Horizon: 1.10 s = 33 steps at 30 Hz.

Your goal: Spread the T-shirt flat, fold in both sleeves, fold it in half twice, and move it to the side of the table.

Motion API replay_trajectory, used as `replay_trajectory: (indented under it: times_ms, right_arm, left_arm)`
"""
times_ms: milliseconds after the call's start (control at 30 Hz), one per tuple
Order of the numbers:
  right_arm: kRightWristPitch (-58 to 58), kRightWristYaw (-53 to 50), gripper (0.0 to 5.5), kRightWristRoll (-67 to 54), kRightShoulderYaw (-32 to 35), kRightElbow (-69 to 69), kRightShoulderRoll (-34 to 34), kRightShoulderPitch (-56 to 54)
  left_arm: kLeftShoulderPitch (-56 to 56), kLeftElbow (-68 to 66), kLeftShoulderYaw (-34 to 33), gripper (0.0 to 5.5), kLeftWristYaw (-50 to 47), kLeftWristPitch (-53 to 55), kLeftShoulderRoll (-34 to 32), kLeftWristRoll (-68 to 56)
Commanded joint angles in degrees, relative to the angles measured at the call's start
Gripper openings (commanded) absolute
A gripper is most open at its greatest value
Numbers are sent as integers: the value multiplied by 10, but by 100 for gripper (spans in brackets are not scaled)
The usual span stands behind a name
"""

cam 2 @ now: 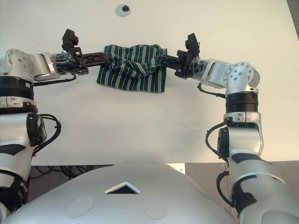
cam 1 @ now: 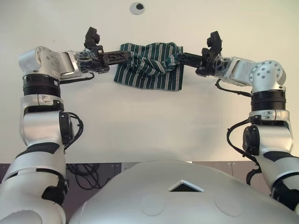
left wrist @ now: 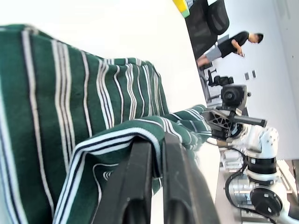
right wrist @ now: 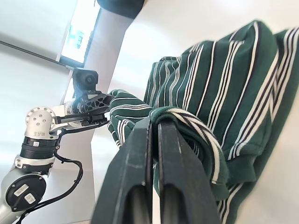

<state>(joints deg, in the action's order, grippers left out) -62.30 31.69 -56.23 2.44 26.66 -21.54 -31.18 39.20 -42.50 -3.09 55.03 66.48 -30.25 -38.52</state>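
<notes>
A dark green T-shirt (cam 1: pixel 149 65) with white stripes lies mostly on the white table (cam 1: pixel 149 130), with only the held fold lifted between both grippers. My left gripper (cam 1: pixel 125 56) is shut on the shirt's left upper edge. In the left wrist view its fingers (left wrist: pixel 140 154) pinch a striped hem of the T-shirt (left wrist: pixel 70 116). My right gripper (cam 1: pixel 180 57) is shut on the right upper edge. The right wrist view has its fingers (right wrist: pixel 140 135) clamped over a rolled fold of the T-shirt (right wrist: pixel 224 93), with the left gripper (right wrist: pixel 107 100) farther off.
A small round grey disc (cam 1: pixel 137 8) lies on the table at the far edge, beyond the shirt. The near half of the table is bare white surface. Cables (cam 1: pixel 88 175) hang below the table's front edge.
</notes>
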Motion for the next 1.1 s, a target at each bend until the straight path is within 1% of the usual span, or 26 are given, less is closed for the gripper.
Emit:
replay_trajectory:
  times_ms: [33,200,300,333,367,400,500,600,700,733,800,867,933,967,1033,1100]
  right_arm:
    - [28,18,0,36,11,33,29,-21]
    - [87,40,0,95,15,79,56,-18]
    - [111,39,0,117,33,112,65,-16]
    - [119,40,30,121,40,116,68,-13]
    - [127,44,42,126,45,118,70,-12]
    - [132,49,60,129,51,119,72,-10]
    - [143,58,117,131,70,129,76,-10]
    - [167,60,167,133,93,129,81,-3]
    - [222,46,221,135,134,116,86,2]
    - [250,39,225,145,141,112,86,4]
    - [292,37,225,161,146,92,86,12]
    - [323,57,225,183,124,50,87,29]
    - [333,97,225,206,74,-25,83,59]
    - [348,112,225,234,39,-49,77,72]
    - [398,116,225,307,-20,-64,59,83]
    - [445,105,225,369,-52,-57,45,79]
  left_arm:
    - [23,-34,-22,3,-19,-22,20,20]
    - [31,-88,-60,3,-60,-76,49,37]
    - [32,-113,-81,3,-87,-113,65,46]
    - [33,-123,-91,3,-100,-125,70,48]
    - [34,-130,-98,3,-108,-134,73,50]
    - [34,-134,-104,40,-112,-138,76,50]
    - [36,-139,-127,90,-125,-146,91,42]
    - [40,-139,-181,135,-160,-167,113,14]
    - [47,-135,-254,183,-213,-212,135,-27]
    - [48,-133,-275,192,-226,-233,137,-37]
    - [39,-114,-286,225,-237,-270,136,-33]
    - [22,-75,-271,249,-231,-283,139,-19]
    - [-22,35,-212,279,-194,-246,143,-10]
    - [-58,120,-162,283,-168,-222,135,-4]
    - [-111,238,-88,283,-135,-195,113,11]
    - [-133,283,-53,283,-120,-202,96,32]
